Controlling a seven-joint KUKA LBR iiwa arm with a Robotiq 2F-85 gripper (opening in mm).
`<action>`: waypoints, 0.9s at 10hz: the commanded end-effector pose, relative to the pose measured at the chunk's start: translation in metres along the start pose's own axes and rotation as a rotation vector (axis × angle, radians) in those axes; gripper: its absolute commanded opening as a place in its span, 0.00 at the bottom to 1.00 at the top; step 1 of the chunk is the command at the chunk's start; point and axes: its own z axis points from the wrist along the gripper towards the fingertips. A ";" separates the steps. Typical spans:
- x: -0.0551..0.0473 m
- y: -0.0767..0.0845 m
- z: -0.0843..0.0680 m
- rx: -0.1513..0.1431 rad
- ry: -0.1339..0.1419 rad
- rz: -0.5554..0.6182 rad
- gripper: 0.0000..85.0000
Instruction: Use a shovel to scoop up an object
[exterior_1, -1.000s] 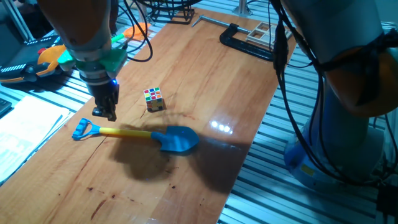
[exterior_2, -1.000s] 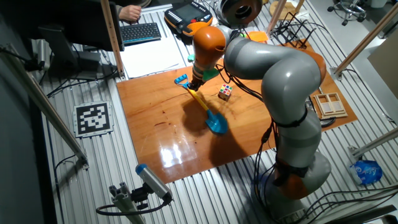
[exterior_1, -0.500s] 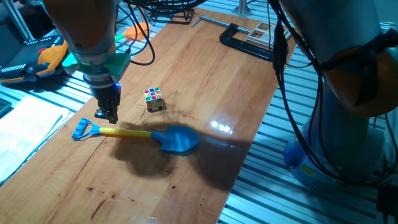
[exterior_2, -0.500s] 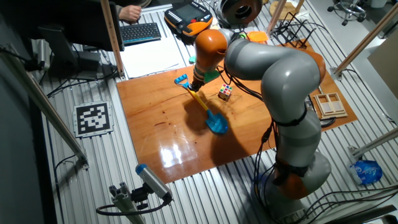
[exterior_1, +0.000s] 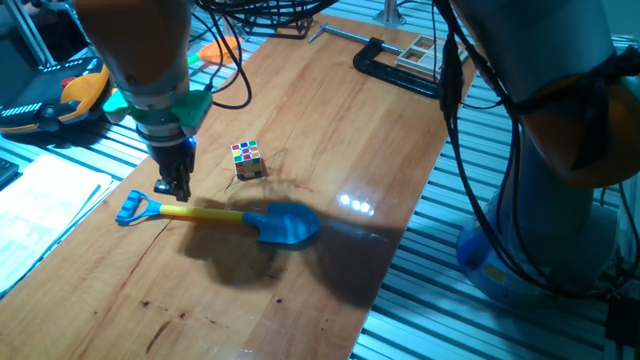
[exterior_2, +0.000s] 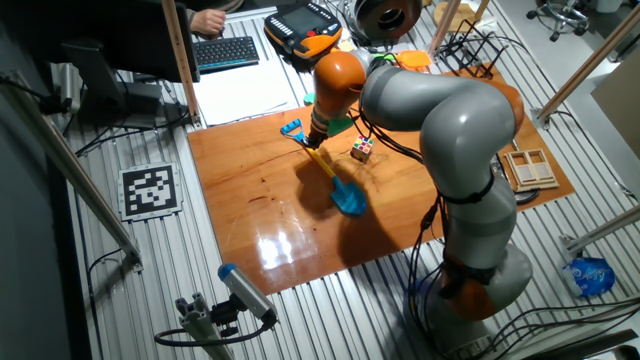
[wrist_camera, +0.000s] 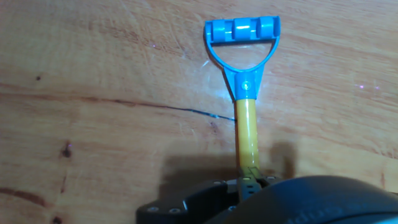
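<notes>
The shovel (exterior_1: 285, 225) lies flat on the wooden table (exterior_1: 330, 140), blue blade to the right, yellow shaft and blue D-end to the left. It also shows in the other fixed view (exterior_2: 337, 184) and the hand view (wrist_camera: 246, 127). The puzzle cube (exterior_1: 247, 160) stands apart behind the shaft, and shows in the other fixed view (exterior_2: 362, 148). My gripper (exterior_1: 172, 186) hangs just above the shaft near the D-end, fingers pointing down. In the hand view only its dark body (wrist_camera: 249, 190) shows over the shaft. The fingers are nearly closed.
A black clamp (exterior_1: 395, 70) and a small wooden frame (exterior_1: 420, 48) lie at the table's far end. An orange device (exterior_1: 80, 95) and papers (exterior_1: 40, 200) sit off the left edge. My own arm's cables hang on the right.
My gripper has moved slightly right and lower, closer to the yellow shaft. The shovel and the cube have not moved.
</notes>
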 end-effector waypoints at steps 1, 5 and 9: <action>0.000 0.000 0.000 -0.002 0.011 -0.002 0.20; 0.000 0.000 0.000 0.029 0.044 0.067 0.20; 0.000 0.000 0.000 0.046 0.080 0.041 0.20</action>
